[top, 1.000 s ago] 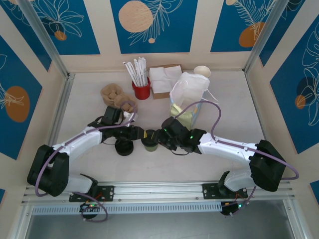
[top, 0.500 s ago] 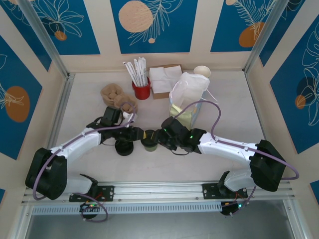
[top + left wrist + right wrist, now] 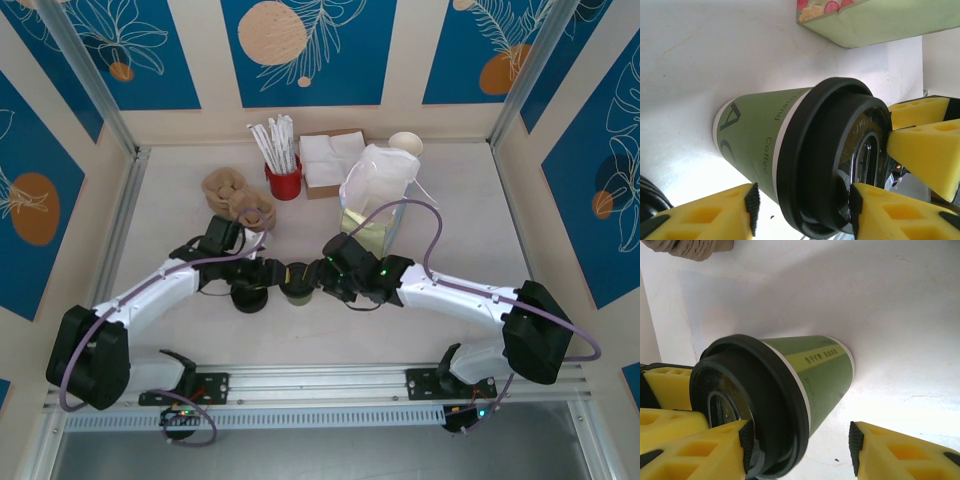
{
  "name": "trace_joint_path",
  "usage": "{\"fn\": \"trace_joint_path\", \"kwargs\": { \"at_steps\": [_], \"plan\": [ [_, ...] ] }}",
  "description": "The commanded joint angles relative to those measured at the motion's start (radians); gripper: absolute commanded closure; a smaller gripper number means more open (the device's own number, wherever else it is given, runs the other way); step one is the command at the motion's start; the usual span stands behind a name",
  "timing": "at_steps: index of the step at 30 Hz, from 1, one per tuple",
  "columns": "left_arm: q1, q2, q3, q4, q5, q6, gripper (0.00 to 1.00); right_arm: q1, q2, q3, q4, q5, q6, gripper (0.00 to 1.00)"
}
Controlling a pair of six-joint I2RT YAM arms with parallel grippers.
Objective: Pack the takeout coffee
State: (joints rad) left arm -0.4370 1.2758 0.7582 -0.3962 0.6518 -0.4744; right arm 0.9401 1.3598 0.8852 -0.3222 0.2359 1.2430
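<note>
Standing upright on the counter [image 3: 455, 225] between the two arms, the coffee [image 3: 297, 284] has slid slightly left over the last second, just right of the loose lid [image 3: 249, 296]. The left gripper [image 3: 804, 210] reaches it from the left with its jaws apart. One yellow pad [image 3: 705, 212] is beside the green wall and the other is by the top of the cup's own lid. A thin sliver of counter shows between the first pad and the rim; I cannot tell whether the second pad touches. The right gripper [image 3: 801, 446] comes in from the right, also spread. One of its pads lies close against the domed top, and the other stands clear of the cup's side with bare counter between. In each wrist view the other gripper's yellow fingertips show past the cup. Against a second ago, the left arm's shoulder block [image 3: 84, 355] has swung outward toward the left rail, while the right arm [image 3: 460, 290] has hardly shifted. Behind them, the bag [image 3: 378, 190], napkins [image 3: 330, 160], straw pot [image 3: 284, 182] and brown carriers [image 3: 238, 195] lie as before.
</note>
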Motion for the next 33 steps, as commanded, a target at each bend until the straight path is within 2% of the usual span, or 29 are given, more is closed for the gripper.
{"fn": "trace_joint_path", "kwargs": {
  "at_steps": [1,14,28,33],
  "plan": [
    [-0.008,-0.031,0.043,-0.048,-0.029,-0.007,0.45,0.003,0.01,0.036,-0.049,-0.006,-0.02,0.44],
    [-0.008,-0.086,0.15,-0.132,-0.092,-0.012,0.43,0.006,-0.028,0.103,-0.101,-0.046,-0.051,0.45],
    [-0.006,-0.187,0.285,-0.228,-0.256,-0.055,0.45,0.029,-0.142,0.23,-0.232,-0.086,-0.124,0.46],
    [-0.006,-0.2,0.336,-0.245,-0.35,-0.08,0.45,0.029,-0.199,0.299,-0.28,-0.105,-0.182,0.46]
  ]
}}
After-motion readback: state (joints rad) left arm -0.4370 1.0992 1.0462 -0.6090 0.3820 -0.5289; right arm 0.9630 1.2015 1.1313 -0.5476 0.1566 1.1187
